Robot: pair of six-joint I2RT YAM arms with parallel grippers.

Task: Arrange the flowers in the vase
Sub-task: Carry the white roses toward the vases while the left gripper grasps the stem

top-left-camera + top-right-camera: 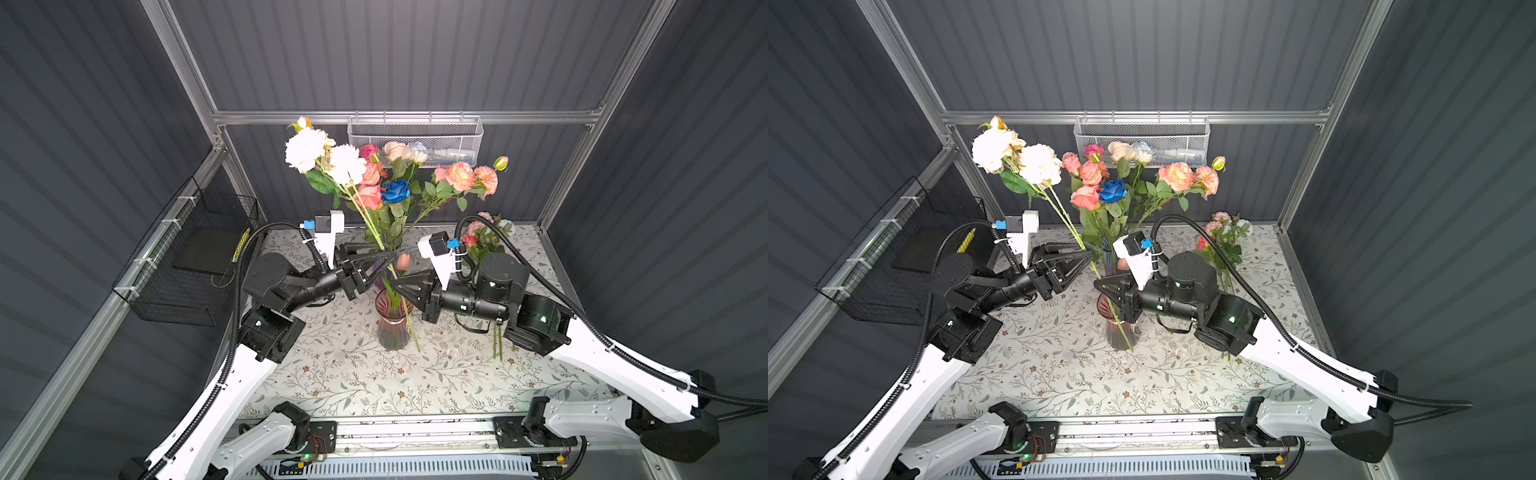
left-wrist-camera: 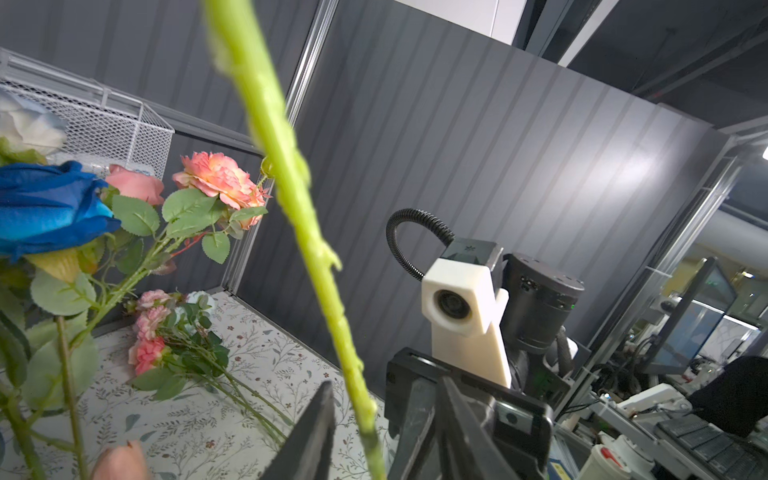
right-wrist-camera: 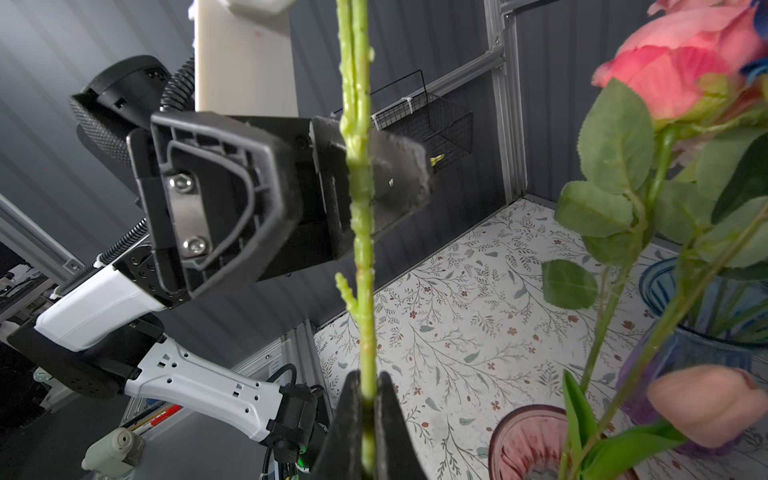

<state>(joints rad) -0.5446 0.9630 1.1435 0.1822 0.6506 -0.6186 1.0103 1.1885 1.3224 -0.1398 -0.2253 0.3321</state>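
**Two-bloom stem held over the pink vase, handover risk ahead**

Nearest, on the flowered worktop (image 1: 353,382), stands the pink vase (image 1: 392,328) with one peach tulip (image 1: 403,262) in it. The stem (image 3: 360,249) of the white flowers (image 1: 305,149) has its cut end low, and that end seems to hang outside the vase's near-right side rather than over the mouth.

Just above the vase, the right end effector (image 1: 397,286) is clamped on this stem. Higher and farther, the left end effector (image 1: 388,255) straddles the stem with a gap showing, so it is not yet gripping.

The stem's long axis stands steeply, leaning far-left, with the heavy blooms uppermost.

If the right lets go before the left clamps, the top-heavy stem will likely swing or drop. It could also miss the mouth, tip the vase, or snag the bouquet in the blue vase (image 3: 681,345) behind.

Loose flowers (image 1: 482,237) lie far right.
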